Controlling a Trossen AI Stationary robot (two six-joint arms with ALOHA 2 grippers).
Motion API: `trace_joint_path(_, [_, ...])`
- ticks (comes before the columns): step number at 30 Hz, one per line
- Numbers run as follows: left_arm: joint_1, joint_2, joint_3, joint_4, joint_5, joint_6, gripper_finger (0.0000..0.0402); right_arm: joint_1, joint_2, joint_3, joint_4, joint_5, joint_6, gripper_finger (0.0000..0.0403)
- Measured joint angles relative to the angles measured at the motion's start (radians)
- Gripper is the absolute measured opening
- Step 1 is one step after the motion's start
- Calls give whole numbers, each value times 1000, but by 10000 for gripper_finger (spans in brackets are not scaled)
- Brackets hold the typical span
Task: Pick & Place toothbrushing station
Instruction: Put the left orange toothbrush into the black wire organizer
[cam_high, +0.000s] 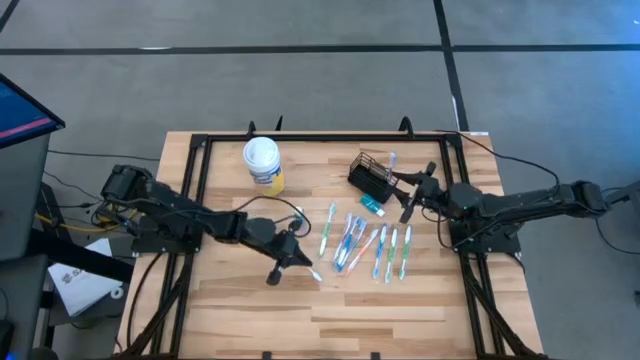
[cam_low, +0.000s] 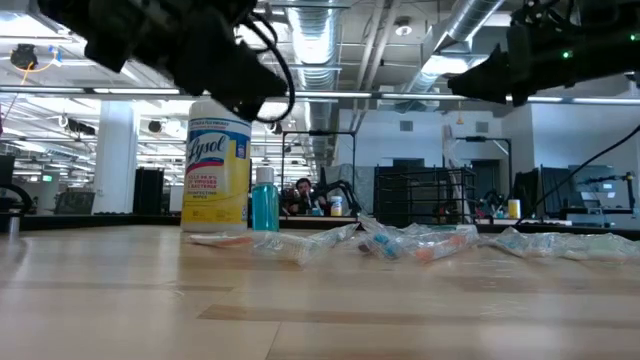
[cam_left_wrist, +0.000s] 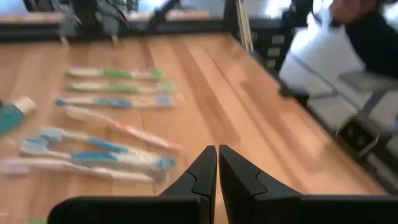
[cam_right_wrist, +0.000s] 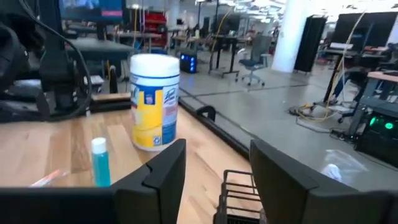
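The toothbrushing station, a small black wire-mesh caddy (cam_high: 369, 177), stands on the table at the far right with one toothbrush (cam_high: 392, 160) sticking up in it. It also shows in the right wrist view (cam_right_wrist: 239, 194), low between the fingers. My right gripper (cam_high: 403, 195) is open and empty, just right of and above the caddy (cam_right_wrist: 214, 180). My left gripper (cam_high: 300, 260) is shut and empty above the table's middle (cam_left_wrist: 217, 171), left of a row of wrapped toothbrushes (cam_high: 365, 242) lying flat on the table.
A white-lidded yellow wipes canister (cam_high: 262, 163) stands at the far left (cam_right_wrist: 154, 102). A small teal tube (cam_high: 372, 205) is near the caddy (cam_right_wrist: 99, 163). A black frame rail (cam_high: 320, 137) runs along the table's far edge. Bare wood lies toward the near edge (cam_high: 330, 320).
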Motion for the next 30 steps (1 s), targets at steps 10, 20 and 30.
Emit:
trace_joint_path(10, [-18,127,0,-11,-61,54,43,60,29,39,-20,0,-24,155])
trace_joint_path(20, [-37,142,14,-98,-118,99,105,63,28,40,-19,0,-26,145])
trace_joint_path(30, [-51,158,119,-317,-189,166,108,63,28,40,-18,0,-26,135])
